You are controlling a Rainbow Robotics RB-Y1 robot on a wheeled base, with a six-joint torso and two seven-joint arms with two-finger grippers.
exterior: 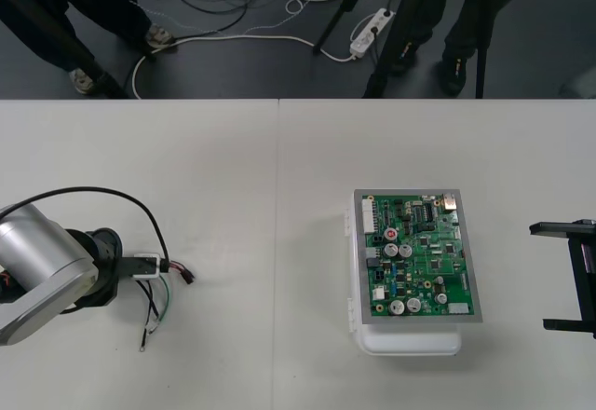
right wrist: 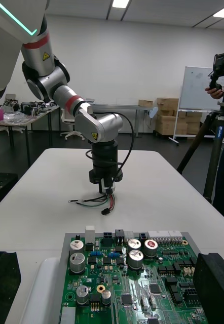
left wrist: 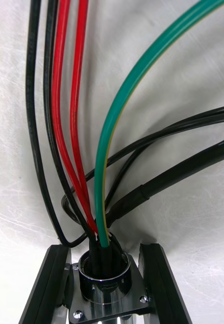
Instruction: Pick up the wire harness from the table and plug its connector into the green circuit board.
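Note:
My left gripper [exterior: 149,267] points down at the table's left side, shut on the wire harness [exterior: 163,293]. In the left wrist view its fingers [left wrist: 51,283] clamp the round metal socket [left wrist: 105,281] by its flange. Red, green and black wires [left wrist: 104,152] fan out from the socket over the table. The small black plug [exterior: 187,278] lies just right of the gripper, free of the board. The green circuit board [exterior: 419,254] on its white base [exterior: 410,343] sits right of centre. My right gripper [exterior: 559,277] waits open at the right edge, its fingers [right wrist: 213,283] clear of the board [right wrist: 127,288].
A black cable [exterior: 112,196] loops over the left arm's wrist. Bare table lies between the harness and the board. Dark floor with cables and tripod legs [exterior: 354,9] runs beyond the far edge.

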